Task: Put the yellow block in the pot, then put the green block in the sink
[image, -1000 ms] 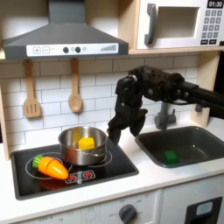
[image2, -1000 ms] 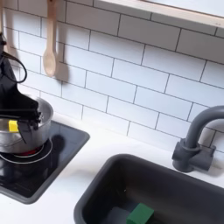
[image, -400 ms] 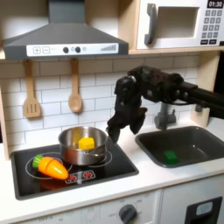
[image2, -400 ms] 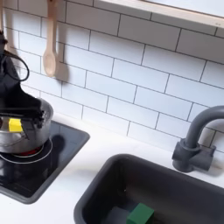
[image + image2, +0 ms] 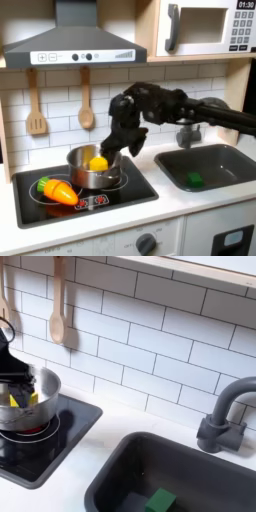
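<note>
Yellow block [image 5: 98, 162] lies inside the pot [image 5: 82, 177], toward the pot's far side in the first exterior view; a sliver of yellow also shows within the pot [image 5: 40, 408] at the second exterior view's left edge. The pot stands on the black stovetop [image 5: 130, 188]. An orange toy carrot [image 5: 58, 190] with a green top lies on the stovetop just beside the pot, nearer the front edge and on the first exterior view's left.

The gripper [image 5: 108, 150] hangs over the pot's rim, fingers pointing down at the yellow block. The dark fingers merge with the arm and the pot behind them, so neither the jaw gap nor any contact with the block can be determined. In the second exterior view the gripper [image 5: 12, 391] is cut off by the left edge.

The green block [image 5: 194, 179] rests on the floor of the sink [image 5: 237, 156], near its front wall, well apart from the gripper. In the second exterior view the green block [image 5: 159, 500] sits at the bottom edge, inside the sink [image 5: 210, 474].

Behind the sink stands the faucet [image 5: 224, 416]. Two wooden utensils [image 5: 86, 103] hang on the tiled wall [image 5: 150, 341].
</note>
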`<state>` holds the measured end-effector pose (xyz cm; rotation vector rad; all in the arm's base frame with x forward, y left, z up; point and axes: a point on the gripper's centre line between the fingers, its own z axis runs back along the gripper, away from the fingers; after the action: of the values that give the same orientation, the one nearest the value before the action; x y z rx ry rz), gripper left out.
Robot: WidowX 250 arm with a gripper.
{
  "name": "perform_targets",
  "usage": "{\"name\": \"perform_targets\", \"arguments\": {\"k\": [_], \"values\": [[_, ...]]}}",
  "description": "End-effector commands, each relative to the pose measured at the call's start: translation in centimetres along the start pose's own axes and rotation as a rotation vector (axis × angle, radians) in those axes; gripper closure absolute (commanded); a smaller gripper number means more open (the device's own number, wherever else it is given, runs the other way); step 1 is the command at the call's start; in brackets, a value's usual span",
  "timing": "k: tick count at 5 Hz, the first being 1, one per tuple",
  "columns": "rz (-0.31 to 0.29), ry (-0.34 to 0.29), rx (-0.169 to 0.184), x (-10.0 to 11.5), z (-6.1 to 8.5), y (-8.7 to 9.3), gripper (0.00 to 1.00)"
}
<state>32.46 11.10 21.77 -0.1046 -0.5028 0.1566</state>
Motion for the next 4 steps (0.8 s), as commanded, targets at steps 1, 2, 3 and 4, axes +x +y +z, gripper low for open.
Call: {"name": "perform_targets", "arguments": {"k": [1,2,3,4], "values": [[-0.031,-0.081,-0.023,1.9,-1.0,1.3,0.00],[-0.062,-0.139,-0.062,2.8,-1.8,1.1,0.00],[-0.086,-0.190,-0.064,3.6,-2.2,0.7,0.00],[-0.073,-0.248,-0.047,4.9,-1.5,1.2,0.00]]}}
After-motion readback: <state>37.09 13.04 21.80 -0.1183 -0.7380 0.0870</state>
